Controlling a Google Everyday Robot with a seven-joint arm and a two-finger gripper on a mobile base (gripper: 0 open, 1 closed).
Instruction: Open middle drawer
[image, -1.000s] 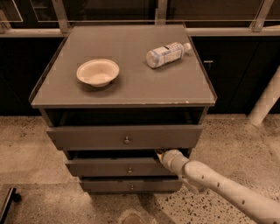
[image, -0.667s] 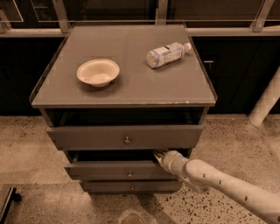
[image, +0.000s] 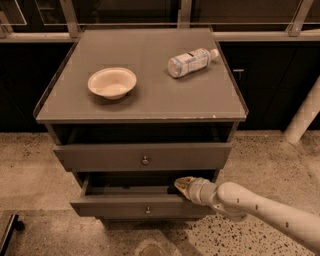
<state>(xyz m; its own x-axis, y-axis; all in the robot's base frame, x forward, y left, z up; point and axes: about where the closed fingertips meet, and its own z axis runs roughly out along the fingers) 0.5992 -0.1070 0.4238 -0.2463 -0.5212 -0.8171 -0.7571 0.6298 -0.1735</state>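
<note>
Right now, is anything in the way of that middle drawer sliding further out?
Nothing visible is. The gripper sits at the top edge of the middle drawer, right of its knob. The drawer is partly out, and nothing stands before its front.

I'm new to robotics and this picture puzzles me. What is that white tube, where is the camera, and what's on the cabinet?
The white tube is a robot's single arm, reaching in from the lower right. Its tip, the end effector, sits at the top edge of the middle drawer, to the right of its small round knob. Whether it grips that edge I cannot tell. That drawer stands pulled out, farther than the top drawer above it. There is only one camera, looking down at the cabinet's front. Where it is mounted is not known. On the cabinet top are a pale bowl and a plastic bottle lying on its side.
</note>
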